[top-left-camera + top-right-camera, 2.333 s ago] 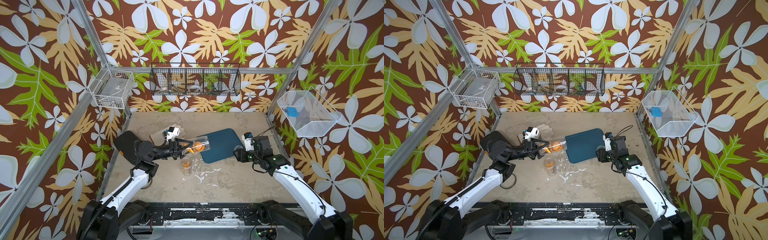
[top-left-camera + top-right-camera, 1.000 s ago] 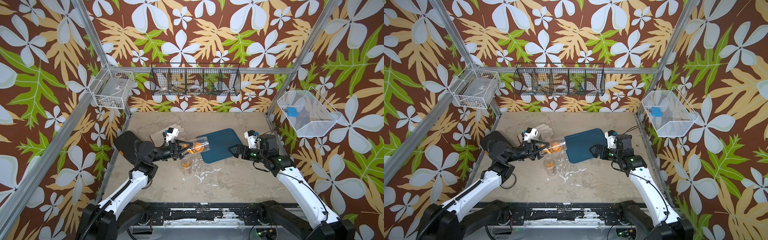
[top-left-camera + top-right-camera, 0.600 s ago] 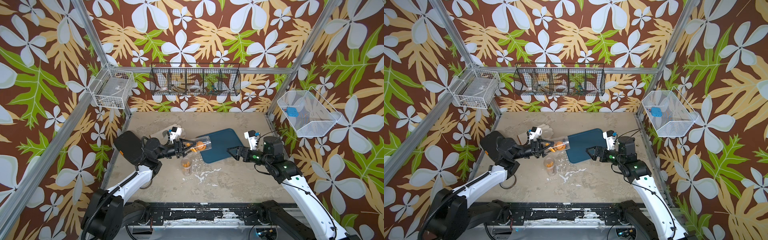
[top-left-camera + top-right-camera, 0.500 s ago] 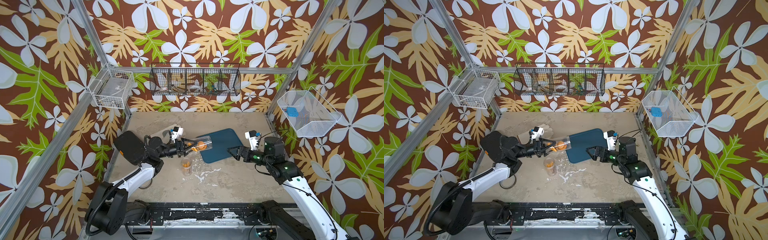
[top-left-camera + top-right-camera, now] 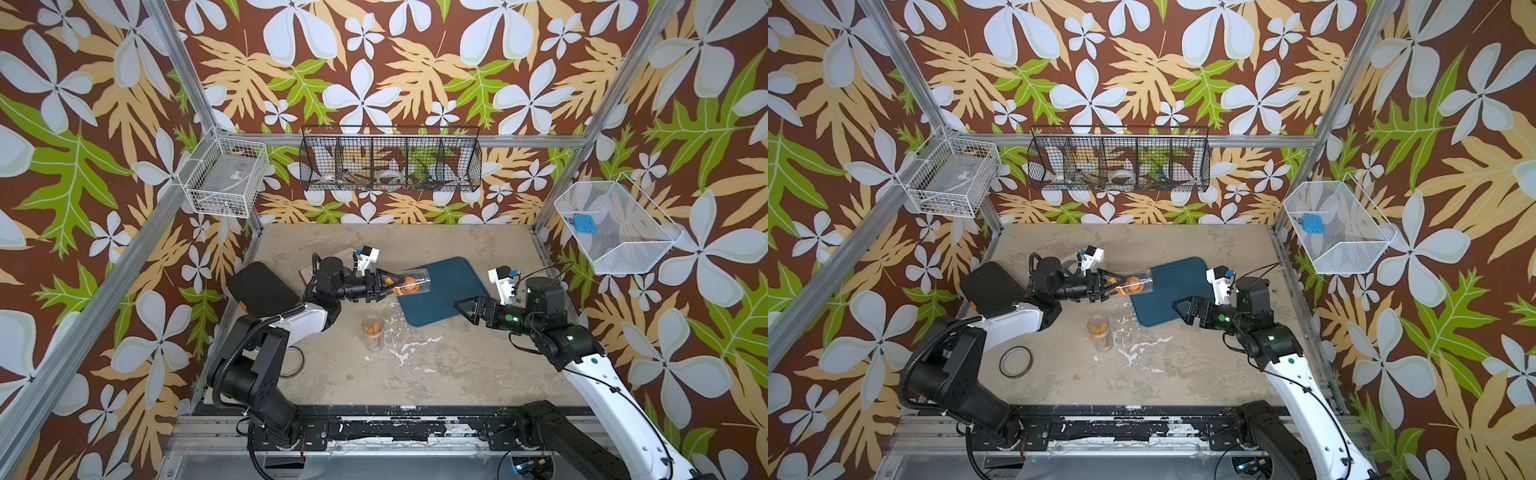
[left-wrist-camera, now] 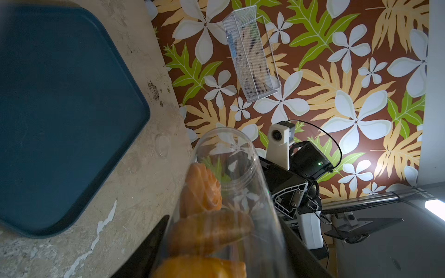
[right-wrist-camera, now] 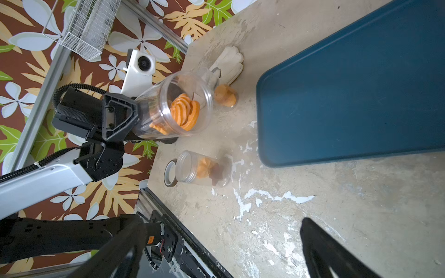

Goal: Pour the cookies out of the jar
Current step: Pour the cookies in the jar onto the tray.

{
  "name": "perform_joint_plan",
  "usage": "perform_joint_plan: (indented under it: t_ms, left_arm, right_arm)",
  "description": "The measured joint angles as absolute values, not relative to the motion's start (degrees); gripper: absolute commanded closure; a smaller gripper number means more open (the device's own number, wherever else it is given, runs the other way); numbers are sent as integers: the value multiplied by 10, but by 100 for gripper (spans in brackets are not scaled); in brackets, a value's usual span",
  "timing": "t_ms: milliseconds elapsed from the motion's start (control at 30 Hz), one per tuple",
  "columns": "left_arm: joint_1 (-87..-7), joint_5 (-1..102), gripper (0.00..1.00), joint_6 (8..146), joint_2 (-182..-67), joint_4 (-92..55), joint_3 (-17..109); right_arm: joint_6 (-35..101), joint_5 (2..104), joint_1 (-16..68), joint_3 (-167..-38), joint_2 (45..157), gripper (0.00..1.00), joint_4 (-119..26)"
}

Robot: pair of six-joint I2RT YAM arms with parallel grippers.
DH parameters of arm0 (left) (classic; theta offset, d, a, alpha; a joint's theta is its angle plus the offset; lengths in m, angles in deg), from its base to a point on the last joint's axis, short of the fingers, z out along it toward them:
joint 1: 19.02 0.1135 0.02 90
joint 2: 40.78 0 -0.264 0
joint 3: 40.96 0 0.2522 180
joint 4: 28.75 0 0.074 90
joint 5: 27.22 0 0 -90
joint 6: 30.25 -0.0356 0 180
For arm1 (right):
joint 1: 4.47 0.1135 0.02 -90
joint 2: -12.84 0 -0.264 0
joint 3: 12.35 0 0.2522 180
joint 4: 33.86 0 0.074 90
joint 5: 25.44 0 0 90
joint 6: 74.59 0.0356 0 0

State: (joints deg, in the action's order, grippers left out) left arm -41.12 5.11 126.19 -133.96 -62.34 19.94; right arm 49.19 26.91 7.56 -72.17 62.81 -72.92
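Observation:
My left gripper (image 5: 384, 284) (image 5: 1111, 284) is shut on the base end of a clear jar (image 5: 409, 284) (image 5: 1136, 284). The jar lies almost level above the table. Its open mouth points right, at the left edge of the blue tray (image 5: 449, 286) (image 5: 1177, 286). Orange and brown cookies (image 6: 203, 192) (image 7: 185, 112) sit inside the jar (image 6: 231, 192) (image 7: 178, 108), short of the mouth. The tray (image 6: 60, 108) (image 7: 349, 91) is bare. My right gripper (image 5: 459, 305) (image 5: 1177, 307) (image 7: 224, 252) hangs open by the tray's front right corner with nothing between its fingers.
A second clear jar with cookies (image 5: 372, 332) (image 5: 1099, 332) (image 7: 204, 168) stands upright on the table, in front of the held jar. A lid ring (image 5: 1016, 361) lies at the front left. A third jar (image 7: 225, 96) and a pale glove (image 7: 228, 65) sit behind my left gripper.
My left gripper has carried the jar a little to the right, toward the tray, still shut on it. My right gripper has shifted slightly left along the tray's front edge and has opened wider.

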Motion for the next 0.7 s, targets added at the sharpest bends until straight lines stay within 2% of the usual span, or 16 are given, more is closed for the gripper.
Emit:
perform_joint_plan:
  t_ms: [333,700]
  left_arm:
    - [-469,86,60,1237,-1456,-626,268]
    - [-475,106,60,1211,-1519,-609,305]
  right_arm:
    - [479,273,76,-723,636,0,-731]
    - [461,286,76,-727,636,0,-743]
